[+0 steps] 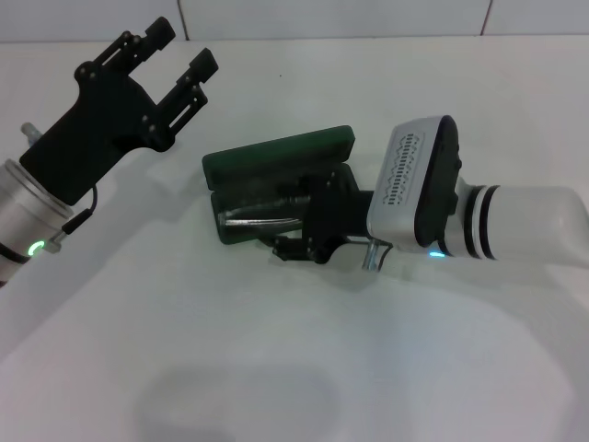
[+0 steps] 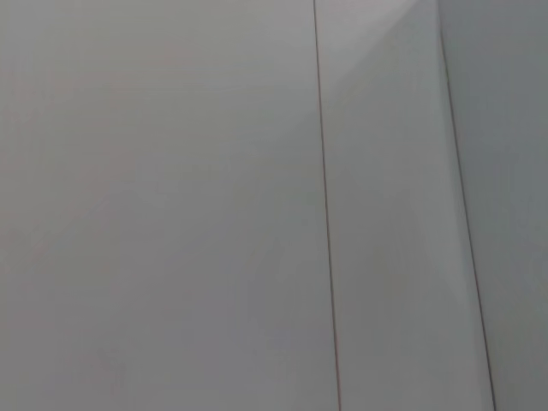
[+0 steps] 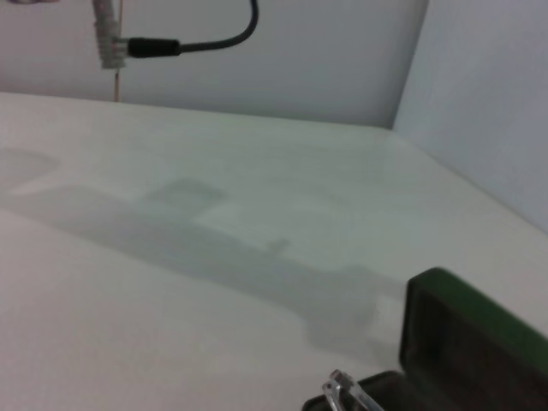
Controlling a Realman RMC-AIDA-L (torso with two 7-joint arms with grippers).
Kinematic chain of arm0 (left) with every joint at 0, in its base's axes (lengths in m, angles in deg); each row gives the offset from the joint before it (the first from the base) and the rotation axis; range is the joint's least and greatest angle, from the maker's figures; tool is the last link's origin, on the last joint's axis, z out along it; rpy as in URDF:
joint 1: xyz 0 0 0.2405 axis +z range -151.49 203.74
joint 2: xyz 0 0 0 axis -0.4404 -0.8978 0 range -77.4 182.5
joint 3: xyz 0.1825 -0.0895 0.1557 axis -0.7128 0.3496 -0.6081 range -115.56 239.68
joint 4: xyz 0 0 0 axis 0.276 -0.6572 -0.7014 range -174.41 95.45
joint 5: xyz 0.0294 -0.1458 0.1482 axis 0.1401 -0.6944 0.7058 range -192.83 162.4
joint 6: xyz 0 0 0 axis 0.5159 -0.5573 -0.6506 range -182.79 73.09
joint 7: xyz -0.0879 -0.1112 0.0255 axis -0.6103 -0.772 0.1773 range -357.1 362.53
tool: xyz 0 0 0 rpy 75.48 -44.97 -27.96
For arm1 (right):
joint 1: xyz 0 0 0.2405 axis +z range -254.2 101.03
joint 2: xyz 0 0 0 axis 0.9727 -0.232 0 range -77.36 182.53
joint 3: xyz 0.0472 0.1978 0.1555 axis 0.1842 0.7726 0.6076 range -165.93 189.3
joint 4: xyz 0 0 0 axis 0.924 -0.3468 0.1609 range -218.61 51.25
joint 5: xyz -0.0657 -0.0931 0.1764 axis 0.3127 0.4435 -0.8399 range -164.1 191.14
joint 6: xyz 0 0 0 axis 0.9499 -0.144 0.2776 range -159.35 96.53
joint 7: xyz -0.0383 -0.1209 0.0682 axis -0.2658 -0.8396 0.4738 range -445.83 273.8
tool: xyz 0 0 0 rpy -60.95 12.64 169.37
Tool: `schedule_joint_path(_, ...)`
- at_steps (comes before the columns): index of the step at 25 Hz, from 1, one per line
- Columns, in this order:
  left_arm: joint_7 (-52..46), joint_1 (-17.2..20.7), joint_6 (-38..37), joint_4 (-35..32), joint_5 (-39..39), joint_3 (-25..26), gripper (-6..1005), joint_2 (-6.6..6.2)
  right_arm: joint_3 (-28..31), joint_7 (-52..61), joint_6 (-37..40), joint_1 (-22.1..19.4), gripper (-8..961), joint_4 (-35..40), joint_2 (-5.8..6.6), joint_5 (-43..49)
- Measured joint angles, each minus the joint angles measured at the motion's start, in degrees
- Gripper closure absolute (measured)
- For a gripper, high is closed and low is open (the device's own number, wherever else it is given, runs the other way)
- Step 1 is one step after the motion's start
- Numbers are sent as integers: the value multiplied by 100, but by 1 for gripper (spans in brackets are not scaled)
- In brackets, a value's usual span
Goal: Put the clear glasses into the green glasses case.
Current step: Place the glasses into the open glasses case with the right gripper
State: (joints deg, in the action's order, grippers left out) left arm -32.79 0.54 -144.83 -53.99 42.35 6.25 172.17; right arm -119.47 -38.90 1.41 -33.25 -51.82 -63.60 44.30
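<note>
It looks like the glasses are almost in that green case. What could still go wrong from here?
The right gripper sits low over the open dark green hard glasses case, so nudging could slide the case across the white table. The transparent clear-framed glasses appear to lie partly in the tray; one arm tip pokes near the edge and might catch when the lid closes. The left gripper hangs apart, open.

Right gripper [image 1: 308,241] covers near-right part of green glasses case [image 1: 276,155]; jaws open. Clear glasses [image 1: 262,219] mostly hidden, only pale streak inside case in head view. Right wrist view: case [image 3: 467,338] cut off at frame edge, only glasses tip [image 3: 342,390] showing. Left wrist view: blank wall only.
</note>
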Motion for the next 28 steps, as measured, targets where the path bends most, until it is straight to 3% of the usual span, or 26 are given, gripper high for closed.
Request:
schedule_joint_path(11, 5, 10, -2, 0, 0, 0, 406, -9, 51, 76, -2, -81, 269, 105, 17, 54)
schedule_joint_path(18, 11, 63, -2, -15, 1, 0, 406, -9, 329, -305, 82, -339, 269, 481, 37, 111)
schedule_joint_path(28, 2, 41, -2, -70, -1, -7, 406, -9, 434, 1321, 1128, -247, 268, 255, 55, 1866)
